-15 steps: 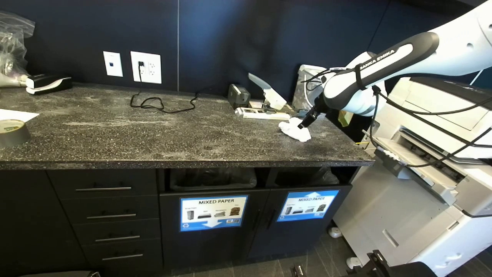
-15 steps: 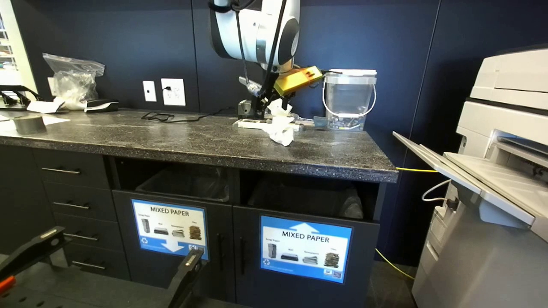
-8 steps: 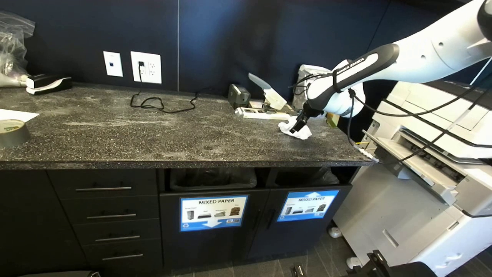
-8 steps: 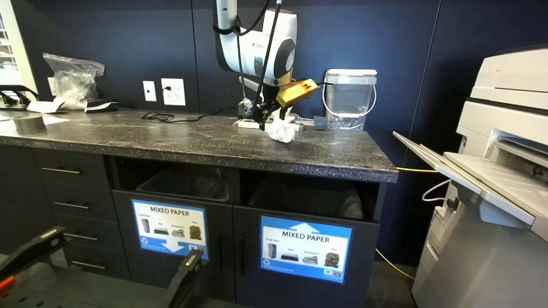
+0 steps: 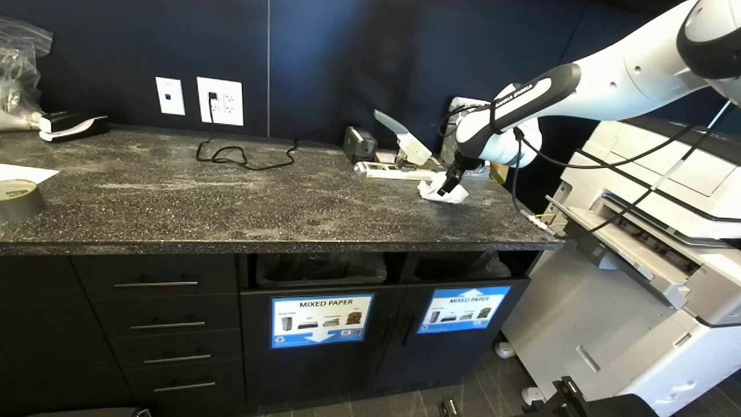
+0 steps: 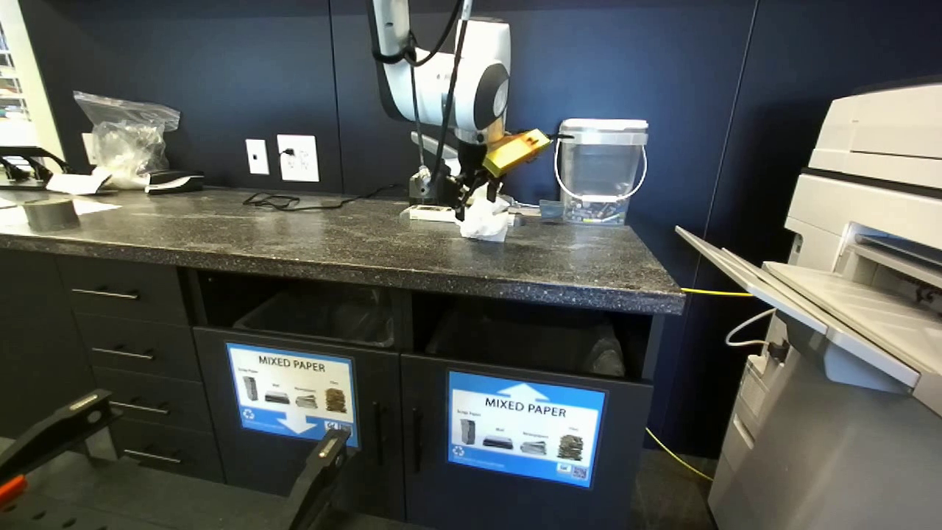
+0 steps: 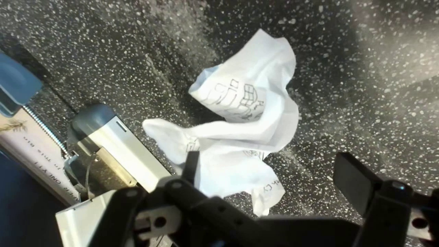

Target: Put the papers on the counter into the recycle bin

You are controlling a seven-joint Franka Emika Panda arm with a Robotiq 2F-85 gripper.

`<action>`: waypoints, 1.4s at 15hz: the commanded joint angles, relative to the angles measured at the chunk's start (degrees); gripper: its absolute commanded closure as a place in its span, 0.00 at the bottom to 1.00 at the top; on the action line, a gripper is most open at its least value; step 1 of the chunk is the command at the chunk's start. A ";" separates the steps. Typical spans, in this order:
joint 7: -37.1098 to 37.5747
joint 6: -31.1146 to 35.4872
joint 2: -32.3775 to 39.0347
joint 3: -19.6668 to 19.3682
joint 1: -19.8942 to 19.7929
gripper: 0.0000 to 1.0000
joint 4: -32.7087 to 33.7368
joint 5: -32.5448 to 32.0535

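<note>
The papers [image 5: 430,190] lie as a crumpled white heap on the dark speckled counter [image 5: 301,214], near its right end, and show in both exterior views [image 6: 487,223]. In the wrist view the papers [image 7: 236,137] carry black drawn marks. My gripper [image 7: 267,156] is open and low over them. One finger overlaps the papers' edge; the opposite finger is over bare counter; I cannot tell if it touches them. The gripper also shows in both exterior views [image 5: 446,190] [image 6: 477,206]. The recycle bin slot [image 6: 515,338], above the bluer sign, is below the counter's right end.
A stapler-like device [image 5: 396,172] and a dark box [image 5: 359,145] stand behind the papers. A clear bucket [image 6: 603,165] stands at the back right. A similar slot [image 6: 316,316] is beside the bin. A printer [image 6: 839,191] stands right. A tape roll [image 6: 51,215] is far left.
My gripper has come down onto the level of the papers and shifted a little left in an exterior view. The papers' heap has changed shape and looks lower than a second ago.
</note>
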 commanded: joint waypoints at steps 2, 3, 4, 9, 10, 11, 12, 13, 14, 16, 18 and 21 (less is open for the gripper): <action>-1.39 -5.31 -0.99 -4.80 4.15 0.00 3.38 1.61; -1.49 -6.07 -0.84 -5.48 4.58 0.00 4.27 1.63; -1.47 -6.69 -0.71 -6.21 4.99 0.00 5.11 1.66; -1.11 -7.32 -0.35 -8.71 7.36 0.00 7.25 1.40; -1.69 -7.53 -0.20 -8.59 6.99 0.00 7.94 1.77; -1.70 -7.72 0.19 -8.78 7.24 0.00 8.39 1.77; -1.53 -7.76 0.49 -8.92 7.65 0.00 8.36 1.68; -2.05 -8.74 0.87 -8.63 7.25 0.00 9.14 2.08; -2.55 -9.39 1.16 -8.34 7.18 0.00 9.14 2.22; -2.94 -10.60 1.79 -8.45 7.38 0.00 9.81 2.37; -3.12 -11.53 2.54 -8.51 7.69 0.00 10.22 2.61; -3.46 -10.11 4.06 -8.19 7.47 0.00 11.04 3.32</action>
